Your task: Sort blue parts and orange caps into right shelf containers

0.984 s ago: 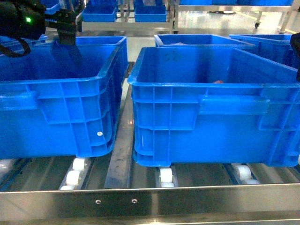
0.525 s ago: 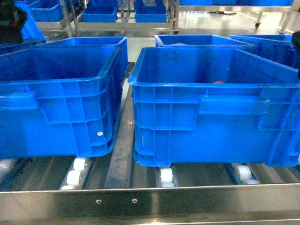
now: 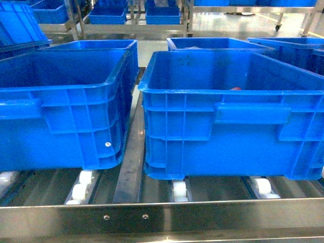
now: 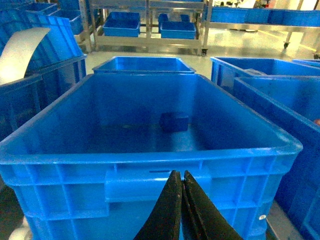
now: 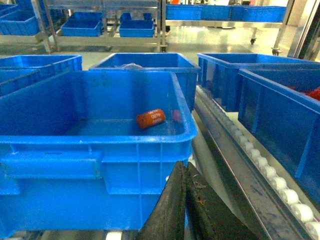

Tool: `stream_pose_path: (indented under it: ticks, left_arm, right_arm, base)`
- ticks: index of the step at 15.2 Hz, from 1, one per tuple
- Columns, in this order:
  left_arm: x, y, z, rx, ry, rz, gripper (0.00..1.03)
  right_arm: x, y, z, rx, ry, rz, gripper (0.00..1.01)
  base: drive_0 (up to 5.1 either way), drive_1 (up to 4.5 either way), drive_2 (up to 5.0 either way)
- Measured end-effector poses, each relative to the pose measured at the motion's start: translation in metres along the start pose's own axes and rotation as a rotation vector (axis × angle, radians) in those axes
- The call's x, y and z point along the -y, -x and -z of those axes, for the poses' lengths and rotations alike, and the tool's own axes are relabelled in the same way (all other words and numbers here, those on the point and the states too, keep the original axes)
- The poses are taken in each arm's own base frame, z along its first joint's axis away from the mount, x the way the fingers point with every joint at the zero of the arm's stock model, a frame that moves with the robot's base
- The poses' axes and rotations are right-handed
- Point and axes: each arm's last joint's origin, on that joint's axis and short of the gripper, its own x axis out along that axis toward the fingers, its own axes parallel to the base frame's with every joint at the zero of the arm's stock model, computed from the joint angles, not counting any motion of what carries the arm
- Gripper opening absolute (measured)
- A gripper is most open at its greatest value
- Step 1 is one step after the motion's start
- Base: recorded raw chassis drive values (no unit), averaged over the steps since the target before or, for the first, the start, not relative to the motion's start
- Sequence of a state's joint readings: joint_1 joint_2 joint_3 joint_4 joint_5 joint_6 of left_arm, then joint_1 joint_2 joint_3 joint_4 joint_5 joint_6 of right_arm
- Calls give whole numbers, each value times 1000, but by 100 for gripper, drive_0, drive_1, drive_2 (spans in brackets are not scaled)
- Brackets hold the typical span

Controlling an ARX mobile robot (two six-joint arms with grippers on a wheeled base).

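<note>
Crates [image 3: 71, 86] and [image 3: 228, 101] are seen side by side on rollers in head view. Left wrist: left gripper [image 4: 181, 192] pressed closed, blue part [image 4: 174, 121] lying in crate. Right wrist: right gripper [image 5: 185, 187] closed, orange cylinder [image 5: 151, 118] lying in crate.

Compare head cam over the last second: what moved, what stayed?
The left arm, which hung over the left crate a second ago, moved to the left and is now out of the head view. The dark bit of the right arm at the right edge is gone too. Both crates, including the right crate, sit unmoved on the rollers; the orange speck inside the right crate is unchanged.
</note>
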State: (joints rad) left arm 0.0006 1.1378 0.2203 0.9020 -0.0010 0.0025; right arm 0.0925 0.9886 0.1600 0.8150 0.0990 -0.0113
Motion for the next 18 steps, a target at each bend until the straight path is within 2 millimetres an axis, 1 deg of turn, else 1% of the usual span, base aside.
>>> stream_pose_path:
  ticks: [2,3,4,5,6,7,8,10,18]
  left_arm:
    - [0,16,3,8,-1,1,2]
    - [0,22,6,5,-1,1,2]
    - [0,30,9,-2,-1,1,2]
    - [0,35,10,2,-1,2,2]
    - [0,41,11,10,-1,1,2]
    - [0,45,16,33,-1,1,2]
    - [0,50,25,-23,-1,1,2]
    - [0,58,21,10,-1,1,2]
    - [0,81,14,26,-1,1,2]
  right_arm:
    - [5,13,4,1,-2,-13,2]
    - [13,17,5,5,-3,-2,2]
    - [15,23,7,5,-5,12,2]
    - [15,28,10,0,-5,-1,2]
    - [14,32,13,39,-5,-4,2]
    - [14,35,20,0,-5,-5,2]
    - [14,38,21,-13,-5,-4,2]
    - [14,45,16,18,-6,-4,2]
    - [14,64,13,22,-6,-4,2]
  base:
    - [0,0,0]
    - [0,0,0]
    - [0,0,0]
    - [0,0,0]
    - [0,0,0]
    - [0,0,0]
    - [0,0,0]
    - [0,0,0]
    - [0,0,0]
